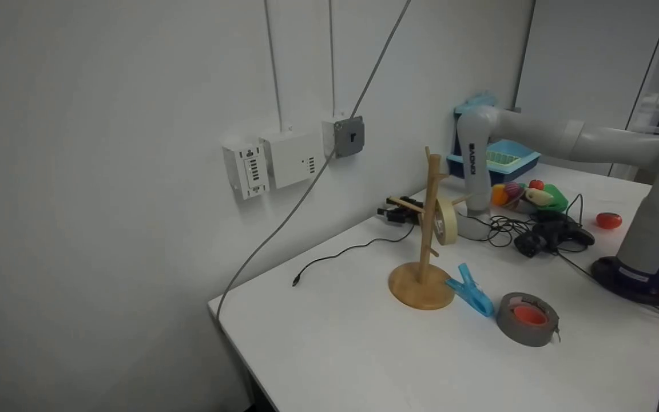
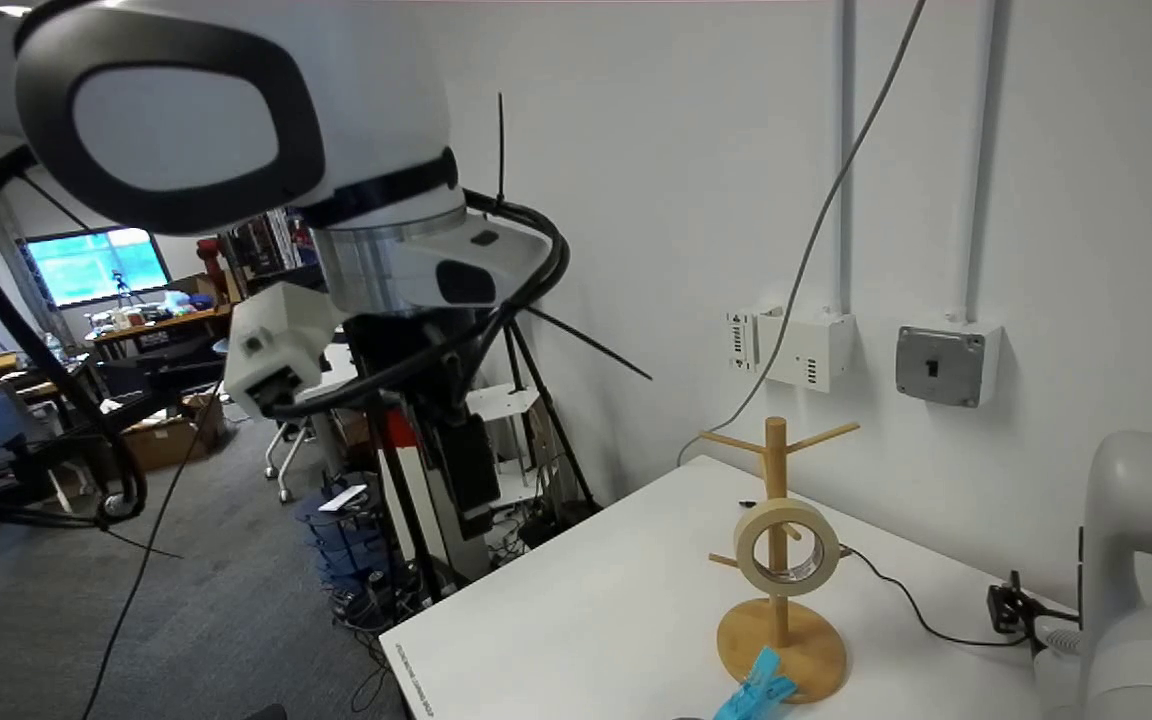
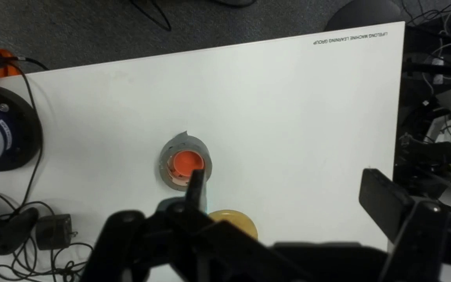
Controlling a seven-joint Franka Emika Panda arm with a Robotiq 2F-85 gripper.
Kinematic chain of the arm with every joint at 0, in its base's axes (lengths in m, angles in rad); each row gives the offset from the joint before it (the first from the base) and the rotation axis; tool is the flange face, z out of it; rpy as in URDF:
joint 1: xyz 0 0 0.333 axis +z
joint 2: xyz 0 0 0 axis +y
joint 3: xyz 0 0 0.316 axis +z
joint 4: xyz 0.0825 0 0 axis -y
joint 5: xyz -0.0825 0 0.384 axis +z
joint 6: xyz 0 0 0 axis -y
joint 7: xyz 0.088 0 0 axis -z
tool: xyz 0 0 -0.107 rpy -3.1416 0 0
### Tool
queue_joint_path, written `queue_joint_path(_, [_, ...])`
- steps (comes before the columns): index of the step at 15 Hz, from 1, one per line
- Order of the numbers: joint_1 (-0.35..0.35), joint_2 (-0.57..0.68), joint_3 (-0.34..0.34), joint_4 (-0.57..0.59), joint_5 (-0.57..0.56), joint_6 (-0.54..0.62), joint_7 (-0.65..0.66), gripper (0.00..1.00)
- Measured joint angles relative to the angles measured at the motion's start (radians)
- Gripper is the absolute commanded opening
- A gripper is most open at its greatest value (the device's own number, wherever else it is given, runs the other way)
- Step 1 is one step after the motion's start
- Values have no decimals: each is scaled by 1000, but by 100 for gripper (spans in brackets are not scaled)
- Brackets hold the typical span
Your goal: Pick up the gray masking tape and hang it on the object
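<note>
Closest to the lens in the wrist view, the black gripper (image 3: 288, 192) has its fingers (image 3: 384, 199) spread wide, with white tabletop (image 3: 307, 117) showing between the tips; in an exterior view it hangs beneath a white arm (image 2: 376, 100), well above the table. The gray masking tape (image 1: 521, 332) lies flat on the tabletop, a loose end sticking out at its edge, and its hole serves as a small container: a red round item (image 3: 188, 160) sits inside. Between this roll and the wooden stand (image 1: 428, 234) lies a blue clip (image 1: 471, 290); whether the clip touches the stand's round base I cannot tell. The stand is upright, and in both exterior views a cream tape roll (image 1: 448, 223) hangs on one of its pegs. Farther back, near the wall, a light-blue basin (image 1: 523, 165) rests on a dark-blue one and holds a yellow-green rack (image 1: 502, 158), partly hidden by a gray arm marked KINOVA (image 1: 610, 142). Near the basin is a cluster of colorful produce (image 1: 538, 197), orange, purple, red and pale; whether a bowl holds it is unclear. A red tomato-like item (image 1: 608, 221) lies apart from that cluster.
</note>
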State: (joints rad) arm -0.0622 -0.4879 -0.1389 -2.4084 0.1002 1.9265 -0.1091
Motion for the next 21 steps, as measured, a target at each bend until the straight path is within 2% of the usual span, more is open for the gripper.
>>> queue_joint_path(5, [-44,65,-6,-38,-69,61,2,100])
queue_joint_path(10, [-78,151,-6,-85,-132,247,30,100])
queue_joint_path(15, [-82,250,1,-107,-172,409,86,100])
queue_joint_path(21, [-80,276,7,-107,-176,427,93,100])
